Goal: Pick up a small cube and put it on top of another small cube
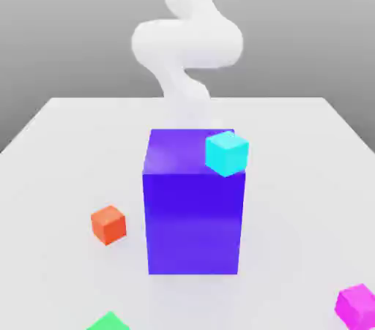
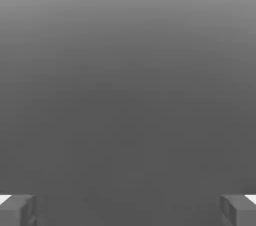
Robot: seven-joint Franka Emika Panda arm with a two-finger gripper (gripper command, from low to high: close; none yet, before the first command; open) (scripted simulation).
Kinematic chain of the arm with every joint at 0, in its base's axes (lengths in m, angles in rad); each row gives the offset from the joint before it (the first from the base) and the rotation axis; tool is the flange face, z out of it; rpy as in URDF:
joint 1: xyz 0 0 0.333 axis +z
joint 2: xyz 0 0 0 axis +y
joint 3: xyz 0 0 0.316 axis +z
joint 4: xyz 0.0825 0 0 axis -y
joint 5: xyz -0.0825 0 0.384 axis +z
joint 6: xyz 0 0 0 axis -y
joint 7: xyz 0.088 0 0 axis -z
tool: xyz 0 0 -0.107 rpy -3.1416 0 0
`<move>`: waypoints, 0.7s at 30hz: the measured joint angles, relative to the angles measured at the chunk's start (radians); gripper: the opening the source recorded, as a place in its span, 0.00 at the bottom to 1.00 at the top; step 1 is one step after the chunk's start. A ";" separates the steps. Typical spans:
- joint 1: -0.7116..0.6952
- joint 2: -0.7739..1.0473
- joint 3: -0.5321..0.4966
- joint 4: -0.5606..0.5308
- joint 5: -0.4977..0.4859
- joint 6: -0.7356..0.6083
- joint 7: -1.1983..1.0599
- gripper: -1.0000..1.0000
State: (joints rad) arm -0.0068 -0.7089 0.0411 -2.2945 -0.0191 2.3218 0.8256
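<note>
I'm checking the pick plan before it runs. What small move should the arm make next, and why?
Probably swing the gripper toward the small magenta cube at the exterior view's lower right. The fingers stand wide apart with nothing between them, and the cube lies alone on the table, well apart from the big blue-violet block.

Arm (image 1: 187, 43): white, blurred, descends from top centre of exterior view, bulges into wide elbow-like bend, narrows below.
Gripper (image 2: 128, 210): two grey fingertips in hand view, spread far apart, wide gap, nothing between.
Fingertips (image 2: 17, 210): blocky, grey, white edging on outer corners.
</note>
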 joint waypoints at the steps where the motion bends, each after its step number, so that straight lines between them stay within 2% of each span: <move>1: -0.003 0.039 0.018 0.002 -0.009 0.009 0.012 0.50; 12: -0.005 0.440 0.184 0.027 -0.130 0.105 0.151 0.50; 21: 0.067 0.767 0.256 0.047 -0.237 0.182 0.270 0.50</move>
State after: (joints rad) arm 0.0603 0.0582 0.2975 -2.2479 -0.2557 2.5035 1.0954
